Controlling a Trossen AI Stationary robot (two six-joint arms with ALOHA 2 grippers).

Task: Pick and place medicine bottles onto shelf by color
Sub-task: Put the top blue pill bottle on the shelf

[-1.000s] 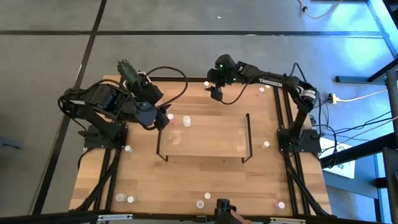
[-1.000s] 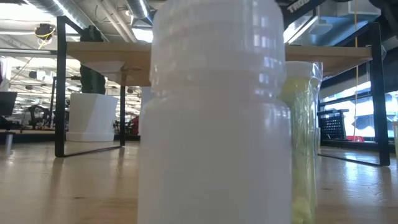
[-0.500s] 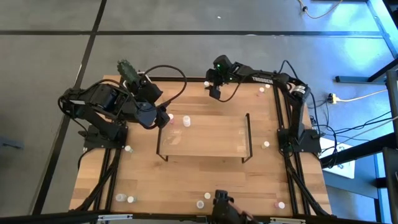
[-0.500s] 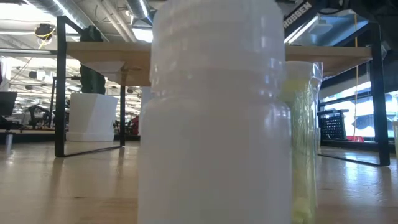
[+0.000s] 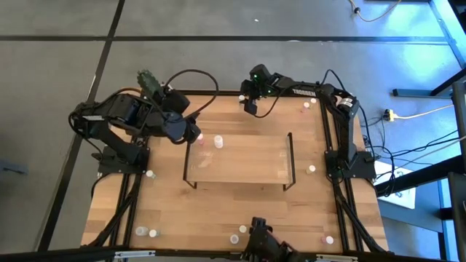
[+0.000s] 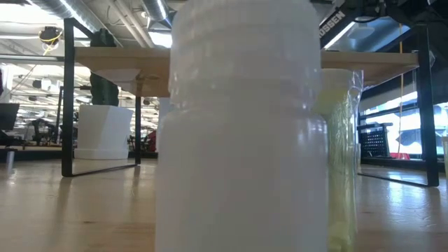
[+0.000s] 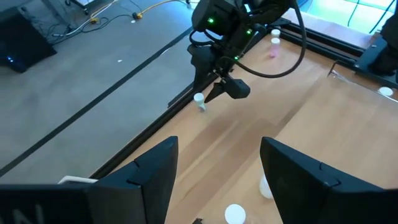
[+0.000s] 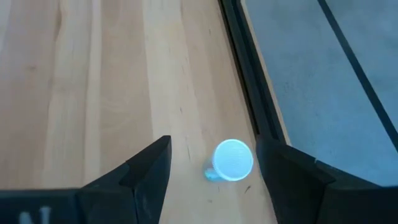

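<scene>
A small bottle with a pale cap and a pale green body stands upright on the wooden table, close to its far edge. My right gripper hangs open just above it, one finger on either side and neither touching. My left gripper is open and holds nothing; it hovers over the shelf's left end, above a pink bottle and a white one. The shelf, a low light-wood board with black end frames, stands mid-table. More bottles stand scattered along the table's edges.
A white pot with a cactus sits at the far left corner. A white bottle and a yellow-green one stand right in front of the low camera. More bottles stand near the near edge and by the right edge.
My right gripper has come down toward the table and a little toward the far edge, over the pale-capped bottle, and stays open. The bottles have not moved.
</scene>
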